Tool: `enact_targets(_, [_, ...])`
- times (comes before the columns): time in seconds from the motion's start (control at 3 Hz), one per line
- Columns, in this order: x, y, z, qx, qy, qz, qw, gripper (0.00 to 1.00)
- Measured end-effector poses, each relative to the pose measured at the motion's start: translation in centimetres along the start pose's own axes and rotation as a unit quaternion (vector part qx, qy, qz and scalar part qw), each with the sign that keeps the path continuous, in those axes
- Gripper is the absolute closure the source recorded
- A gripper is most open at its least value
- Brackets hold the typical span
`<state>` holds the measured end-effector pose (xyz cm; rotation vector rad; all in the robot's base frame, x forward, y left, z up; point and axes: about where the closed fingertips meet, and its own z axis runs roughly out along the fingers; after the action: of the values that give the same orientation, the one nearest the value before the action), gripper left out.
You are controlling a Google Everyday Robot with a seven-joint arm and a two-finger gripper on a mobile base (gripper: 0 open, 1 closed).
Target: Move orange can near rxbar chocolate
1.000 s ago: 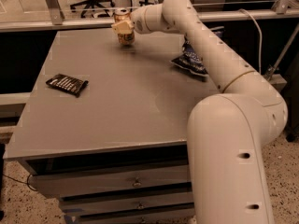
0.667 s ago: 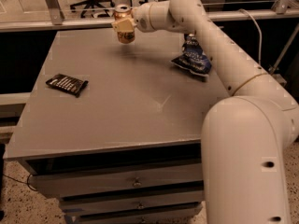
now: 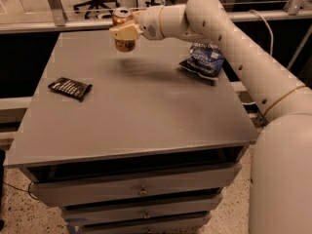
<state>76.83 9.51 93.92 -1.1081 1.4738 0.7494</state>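
The orange can (image 3: 124, 44), gold with a silver top, hangs above the far part of the grey table (image 3: 146, 111), held in my gripper (image 3: 123, 31), whose cream fingers close around its middle. A shadow lies on the table below and right of it. The rxbar chocolate (image 3: 70, 87), a flat dark bar with white lettering, lies near the table's left edge, well to the left of and nearer than the can.
A crinkled blue chip bag (image 3: 204, 60) lies at the table's right side, under my arm (image 3: 229, 28). Drawers (image 3: 141, 191) sit below the table's front edge. A rail and an office chair stand behind the table.
The can has been lifted off the table and carried a little nearer and left, with my arm swinging with it.
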Motion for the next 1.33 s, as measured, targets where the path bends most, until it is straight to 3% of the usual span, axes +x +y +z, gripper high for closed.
enact_targets(0.67, [0.4, 8.1, 1.2, -0.083, -0.016, 0.018, 0.9963, 1.0])
enact_targets(1.33, [0.9, 13.1, 1.7, -0.129, -0.029, 0.047, 0.9901, 1.0])
